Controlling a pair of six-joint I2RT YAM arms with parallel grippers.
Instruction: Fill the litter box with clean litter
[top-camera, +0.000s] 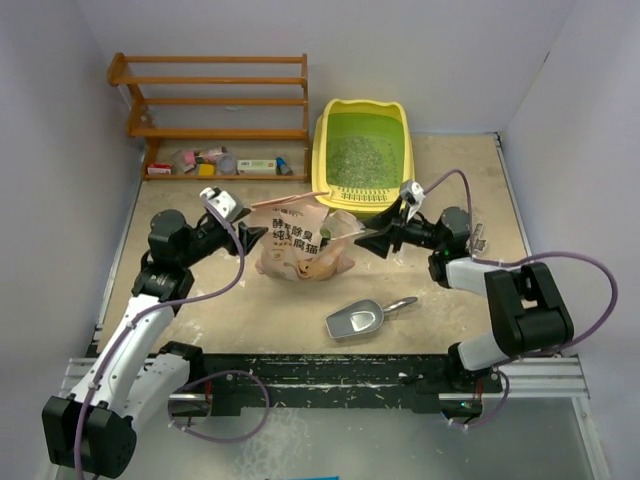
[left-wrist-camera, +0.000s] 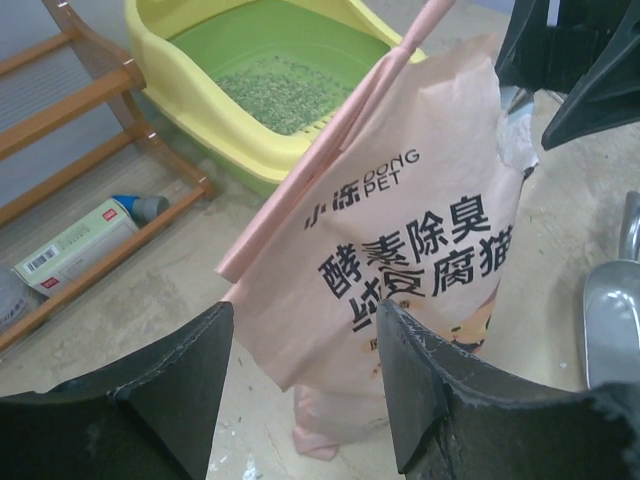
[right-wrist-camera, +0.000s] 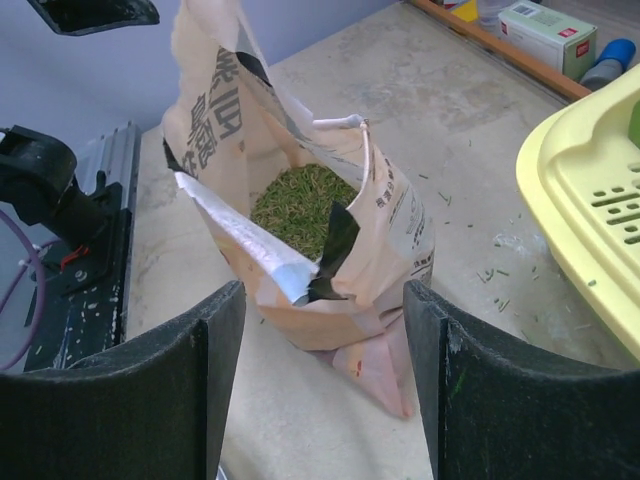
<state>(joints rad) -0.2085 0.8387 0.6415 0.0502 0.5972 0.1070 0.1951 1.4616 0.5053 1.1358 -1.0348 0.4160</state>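
Pink bag (top-camera: 300, 245) stands mid-frame on desk (top-camera: 470, 200), mouth open w/ clean litter (right-wrist-camera: 300, 205) showing (prob. ready for tipping). Left tool (left-wrist-camera: 305, 315) & right tool (right-wrist-camera: 323, 290) both spread wide, flanking it, gripping nothing. Litter box (top-camera: 365, 197) upper centre, thinly filled.

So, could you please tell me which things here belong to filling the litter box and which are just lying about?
For the job: large yellow plastic litter box with green floor; pale grey-green litter granules; open pink printed bag of litter; grey metal scoop.
Lying about: wooden shelf rack; small boxes and containers on its bottom shelf.
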